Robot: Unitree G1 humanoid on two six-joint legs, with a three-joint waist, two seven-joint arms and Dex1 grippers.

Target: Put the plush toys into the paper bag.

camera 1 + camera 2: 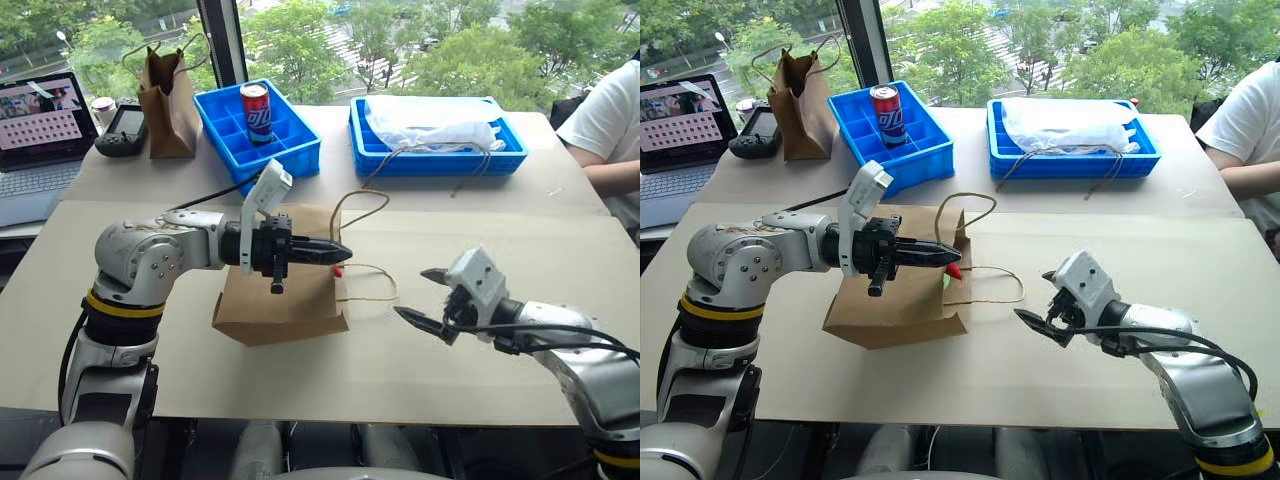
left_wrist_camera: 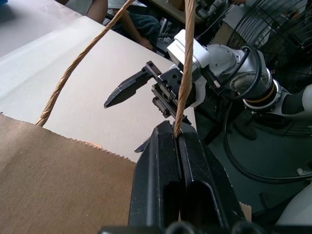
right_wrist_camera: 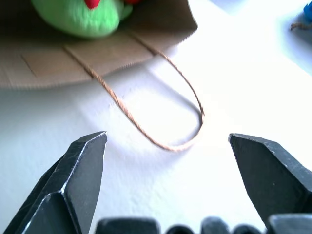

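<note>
With the green plush and the red chili seen inside the paper bag's mouth, its twine handle pinched by the left gripper and the right gripper spread wide and empty, the task is judged not yet done.

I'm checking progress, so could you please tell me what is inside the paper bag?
Through the paper bag's mouth, a light-green plush toy and bits of something red show. The bag's walls hide anything deeper inside.
</note>
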